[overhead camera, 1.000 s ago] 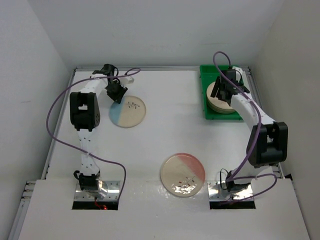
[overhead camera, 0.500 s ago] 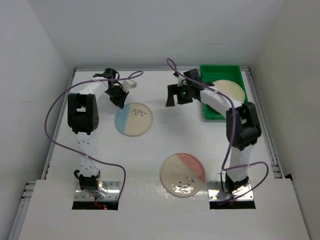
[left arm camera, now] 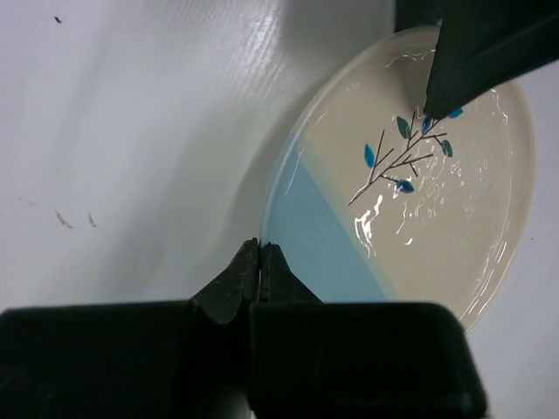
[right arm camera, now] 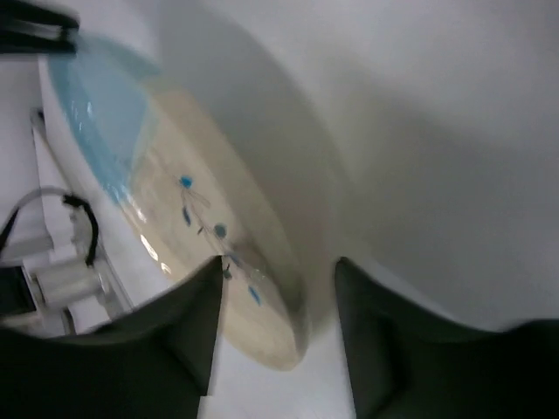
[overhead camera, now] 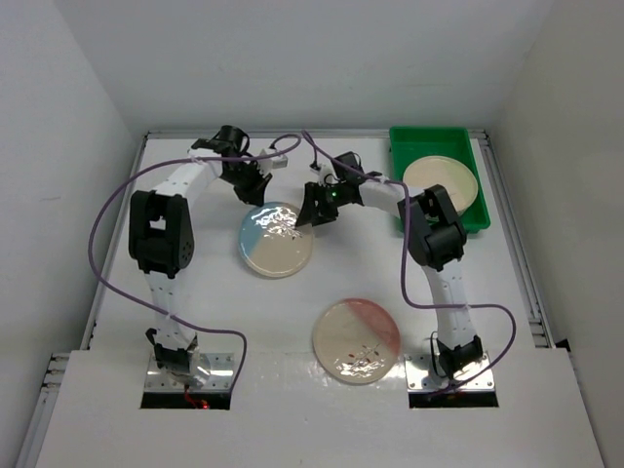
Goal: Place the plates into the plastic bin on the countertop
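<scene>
While my left gripper (left arm camera: 260,249) is clenched on the far-left rim of the blue-segment plate (overhead camera: 276,239) in the middle of the countertop (overhead camera: 253,302), my right gripper (right arm camera: 278,271) straddles its right rim with jaws apart, apparently to take it for the green plastic bin (overhead camera: 414,141) at far right, where a cream plate (overhead camera: 441,183) lies. A pink-segment plate (overhead camera: 356,338) waits nearer; no brand or writing is legible.
</scene>
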Robot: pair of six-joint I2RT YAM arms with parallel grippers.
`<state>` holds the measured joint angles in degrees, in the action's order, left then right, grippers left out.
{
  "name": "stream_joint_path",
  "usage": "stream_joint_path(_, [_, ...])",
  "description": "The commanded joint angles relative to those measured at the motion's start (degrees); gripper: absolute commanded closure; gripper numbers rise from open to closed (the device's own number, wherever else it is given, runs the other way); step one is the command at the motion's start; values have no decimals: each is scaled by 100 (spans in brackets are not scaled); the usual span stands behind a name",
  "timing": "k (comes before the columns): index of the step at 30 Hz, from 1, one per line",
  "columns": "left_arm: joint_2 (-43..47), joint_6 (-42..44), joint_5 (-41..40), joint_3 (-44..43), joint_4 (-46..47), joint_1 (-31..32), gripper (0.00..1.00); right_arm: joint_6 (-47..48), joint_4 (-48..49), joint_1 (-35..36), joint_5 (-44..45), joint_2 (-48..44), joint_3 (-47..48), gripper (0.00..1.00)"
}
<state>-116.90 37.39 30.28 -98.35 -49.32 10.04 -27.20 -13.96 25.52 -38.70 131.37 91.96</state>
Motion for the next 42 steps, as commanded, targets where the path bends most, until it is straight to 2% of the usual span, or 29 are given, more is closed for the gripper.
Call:
stream_joint_path(1, [185, -82, 241, 0, 352, -20, 100, -242, 367, 181, -762, -76, -90, 61])
stream_joint_path(2, [185, -135, 241, 0, 353, -20, 100, -320, 533, 173, -832, -242, -317, 73])
stream_joint_path(3, [124, -135, 241, 0, 353, -20, 100, -425, 604, 155, -815, -304, -398, 93])
stream_joint_path(4, [124, -135, 189, 0, 353, -20, 100, -470, 770, 120, -763, -383, -572, 100])
stream_joint_path(8, [124, -135, 13, -53, 353, -20, 100, -672, 1070, -204, -666, -1058, -829, 100])
stream_joint_path(10, [177, -292, 13, -193, 353, -20, 83, -751, 1070, -301, -534, -1358, -847, 100])
stream_joint_path(12, [237, -416, 13, -403, 353, -20, 57, -962, 1210, -609, -403, -1823, -960, 100])
stream_joint_path(14, [238, -591, 266, -536, 353, -90, 45, -1294, 1586, -1011, -297, -2210, -1240, 100])
stream_joint_path(15, [238, -592, 346, -589, 353, -160, 42, -1523, 1711, -1109, -166, -2560, -1355, 100])
stream_joint_path(16, [238, -688, 408, -668, 353, -161, 42, -1647, 1825, -1398, -77, -2720, -1478, 100])
stream_joint_path(17, [238, -689, 460, -668, 353, -161, 42, -2153, 2122, -1705, 158, -2896, -1819, 100])
stream_joint_path(18, [238, -741, 461, -668, 353, -161, 42, -2349, 2473, -2073, 283, -3403, -2031, 100])
stream_joint_path(19, [238, -742, 461, -668, 353, -161, 42, -2551, 2799, -2242, 745, -3564, -2747, 100])
stream_joint_path(20, [238, -742, 461, -599, 353, -108, 42, -3049, 2932, -2427, 915, -3896, -2989, 100])
stream_joint_path(21, [238, -742, 409, -598, 353, -47, 42, -3167, 3090, -3020, 1073, -4178, -3209, 100])
stream_joint_path(22, [238, -742, 347, -520, 353, -46, 42, -3290, 3057, -3209, 1606, -4285, -3803, 100])
stream_joint_path(26, [238, -689, 216, -396, 353, 120, 42, -3696, 2794, -4149, 2252, -4901, -4546, 100])
stream_joint_path(31, [238, -636, 101, -396, 353, 235, 42, -3302, 2363, -4581, 2367, -4789, -4530, 100])
stream_joint_path(37, [238, -583, 39, -343, 353, 296, 42, -3037, 2239, -4600, 2595, -4559, -4424, 100])
stream_joint_path(38, [238, -583, 39, -343, 353, 296, 42, -3019, 2196, -4591, 2787, -4533, -4406, 89])
stream_joint_path(40, [238, -583, -14, -290, 353, 349, 42, -2836, 1881, -4530, 3016, -4411, -4249, 74])
stream_joint_path(41, [238, -531, -75, -290, 301, 349, 41, -2678, 1496, -4468, 3113, -4349, -4039, 55])
stream_joint_path(42, [238, -531, -75, -290, 300, 419, 41, -2572, 988, -4424, 3314, -4296, -3776, 44])
